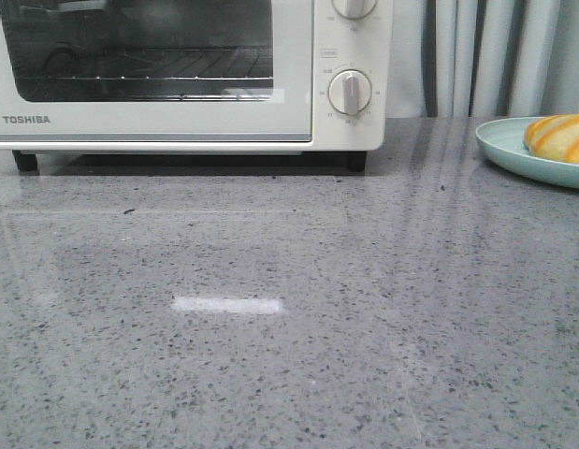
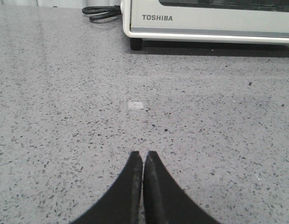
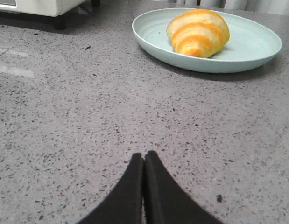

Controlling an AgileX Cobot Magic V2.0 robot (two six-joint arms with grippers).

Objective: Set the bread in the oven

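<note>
The bread (image 1: 560, 137), a golden-orange roll with cream stripes, lies on a pale green plate (image 1: 509, 150) at the far right; it also shows in the right wrist view (image 3: 198, 32) on the plate (image 3: 256, 46). The cream-white Toshiba oven (image 1: 158, 117) stands at the back left, door closed, wire rack visible through the glass; its lower front shows in the left wrist view (image 2: 205, 23). My left gripper (image 2: 143, 153) is shut and empty over the bare counter. My right gripper (image 3: 144, 153) is shut and empty, well short of the plate. Neither gripper shows in the front view.
The grey speckled counter (image 1: 289, 309) stretches in front of the oven. A black power cable (image 2: 101, 12) lies coiled beside the oven's left side. Two round dials (image 1: 350, 92) sit on the oven's right panel. Grey curtains (image 1: 485, 56) hang behind.
</note>
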